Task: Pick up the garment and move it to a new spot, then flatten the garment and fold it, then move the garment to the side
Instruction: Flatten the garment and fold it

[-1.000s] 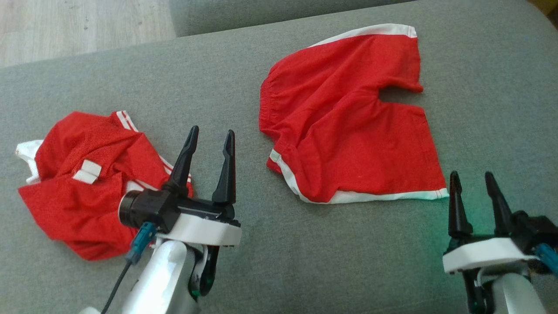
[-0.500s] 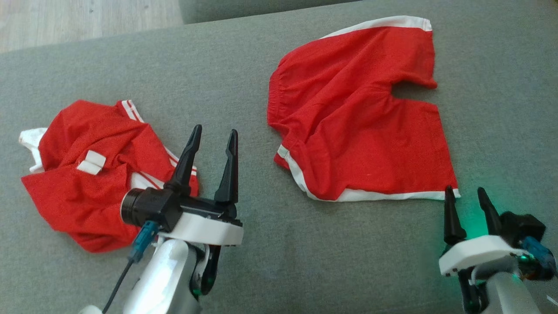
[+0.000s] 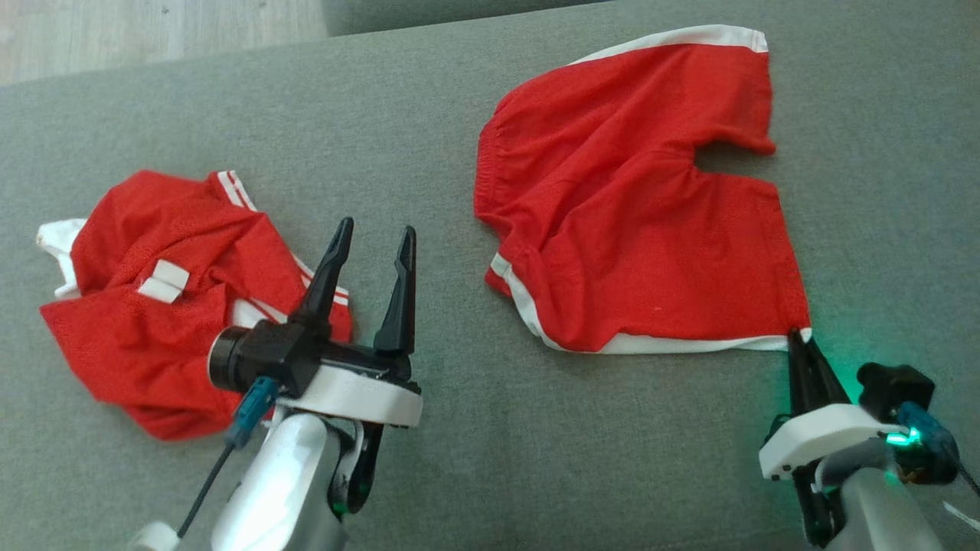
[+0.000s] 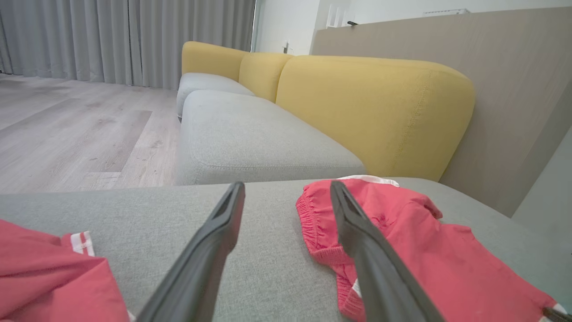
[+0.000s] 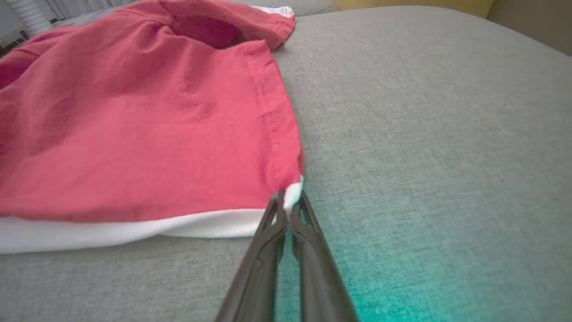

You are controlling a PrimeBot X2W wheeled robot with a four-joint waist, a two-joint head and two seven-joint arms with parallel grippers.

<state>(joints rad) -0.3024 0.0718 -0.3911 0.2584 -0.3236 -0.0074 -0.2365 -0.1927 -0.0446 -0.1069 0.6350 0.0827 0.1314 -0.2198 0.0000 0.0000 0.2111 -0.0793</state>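
Pinching just the near hem corner of the shorts (spread on the sofa, well right of the shirt), right gripper has so shallow a bite the cloth may slip free on lifting; left gripper jaws wide, empty.

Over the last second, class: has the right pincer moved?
Yes. The right pincer has advanced to the red shorts' near white hem corner and shut on it.
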